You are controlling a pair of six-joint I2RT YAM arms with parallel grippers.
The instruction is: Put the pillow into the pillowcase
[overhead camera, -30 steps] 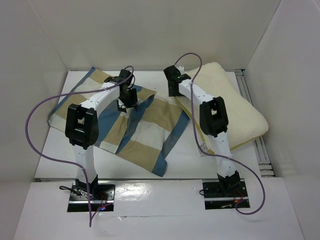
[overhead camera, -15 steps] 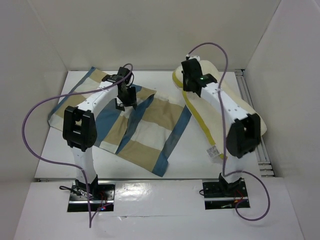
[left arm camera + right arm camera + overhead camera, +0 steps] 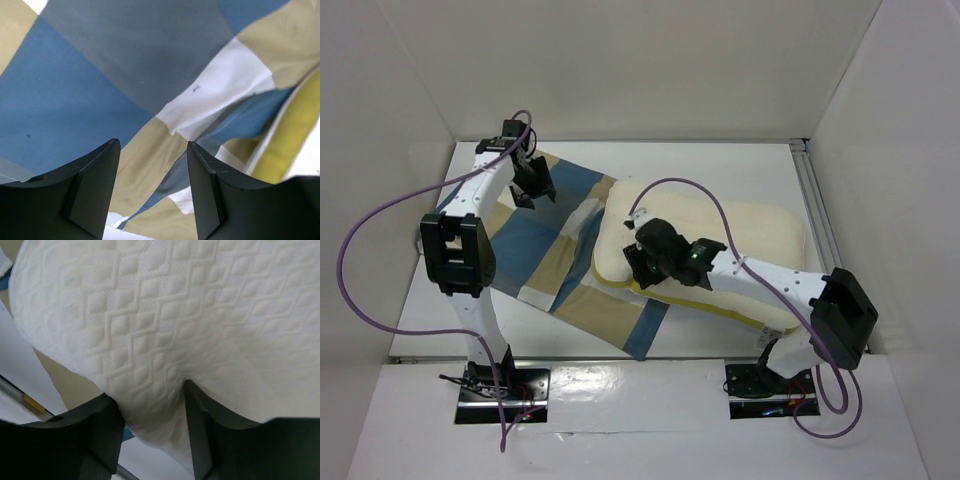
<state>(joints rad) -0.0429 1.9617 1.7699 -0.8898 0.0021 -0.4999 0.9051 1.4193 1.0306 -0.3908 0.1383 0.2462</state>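
The cream quilted pillow (image 3: 740, 235) with olive piping lies across the middle and right of the table, its left end resting on the pillowcase. The blue, tan and white checked pillowcase (image 3: 535, 240) lies flat on the left. My right gripper (image 3: 638, 255) is partly open at the pillow's left end. The right wrist view shows its fingers (image 3: 150, 410) apart over the quilted fabric (image 3: 165, 305). My left gripper (image 3: 528, 192) hovers over the far left part of the pillowcase. The left wrist view shows it open and empty (image 3: 152, 165) above the checked cloth (image 3: 100, 85), with yellow piping (image 3: 295, 130) at the right.
White walls close in the table (image 3: 720, 165) at the back and on both sides. A metal rail (image 3: 820, 220) runs along the right edge. Purple cables loop from both arms over the left side and over the pillow.
My right arm has swung the pillow from the far right toward the middle, onto the pillowcase's right part. My left gripper has moved left and back over the pillowcase.
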